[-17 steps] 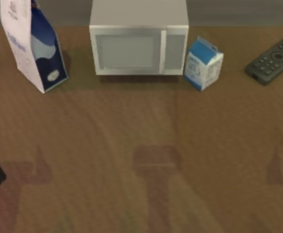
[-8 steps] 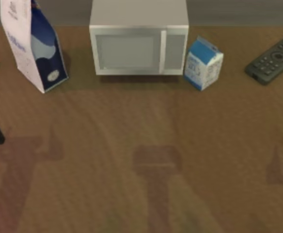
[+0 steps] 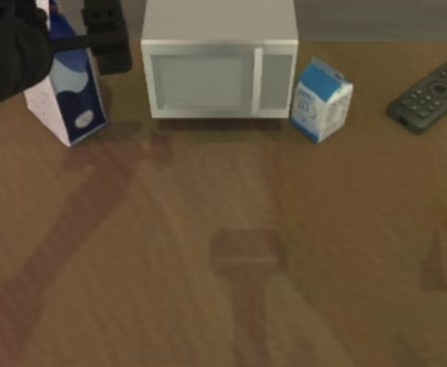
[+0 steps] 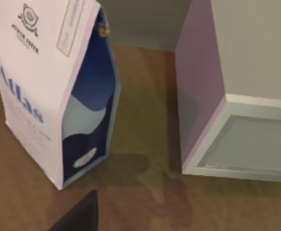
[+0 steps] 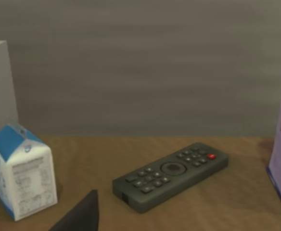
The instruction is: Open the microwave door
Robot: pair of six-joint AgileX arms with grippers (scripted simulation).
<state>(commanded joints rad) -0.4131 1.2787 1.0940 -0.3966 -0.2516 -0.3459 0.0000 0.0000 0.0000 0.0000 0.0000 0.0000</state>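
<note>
The small silver microwave (image 3: 220, 19) stands at the back middle of the table. Its door (image 3: 200, 80), with a pale grey window and a vertical handle strip (image 3: 258, 80), lies flush and closed. My left gripper (image 3: 110, 37) hovers open just left of the microwave's upper left corner, over a tall bag, apart from the door. In the left wrist view the microwave's side (image 4: 198, 96) and door (image 4: 246, 144) show, with one dark finger (image 4: 78, 216) at the frame's edge. My right arm is outside the top view; only one finger (image 5: 80, 214) shows in the right wrist view.
A tall blue-and-white bag (image 3: 63, 92) stands left of the microwave, partly under my left arm. A blue-and-white milk carton (image 3: 321, 99) sits right of the control panel (image 3: 277, 76). A dark remote (image 3: 430, 95) lies at the back right.
My left arm has swung from the table's left edge up to the back left, now over the bag beside the microwave. The door has not moved.
</note>
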